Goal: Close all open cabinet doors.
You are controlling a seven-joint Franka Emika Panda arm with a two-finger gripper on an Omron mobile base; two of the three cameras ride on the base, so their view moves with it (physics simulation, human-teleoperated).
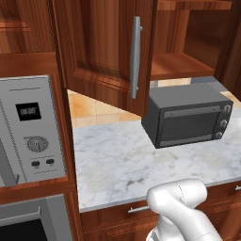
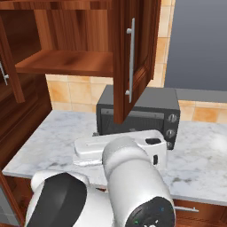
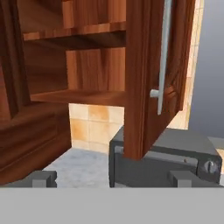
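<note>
Clearly, an upper cabinet door point(image 1: 106, 52) stands open in the top centre of the left base view, swung out over the counter point(image 1: 117, 160), with its long silver handle point(image 1: 135, 56) vertical on the face. In the right base view another door point(image 2: 133, 53) is in the upper middle of the frame, seen nearly edge-on, and the open shelf point(image 2: 66, 62) is to its left. At the left edge of this view the first door point(image 2: 9, 66) is also swung out. In the hand view the second door point(image 3: 148, 78) fills the centre and upper right, and its lower corner hangs just above the toaster oven point(image 3: 166, 157). This dark oven point(image 1: 188, 115) sits on the marble counter below the open cabinet, at the right of the left base view. A grey wall oven panel point(image 1: 30, 132) with a dial is at the left of that view. The gripper point(image 3: 111, 179) is at the bottom of the hand view; its two tips are wide apart and hold nothing. The white arm point(image 2: 128, 177) fills the lower part of the right base view.
</note>
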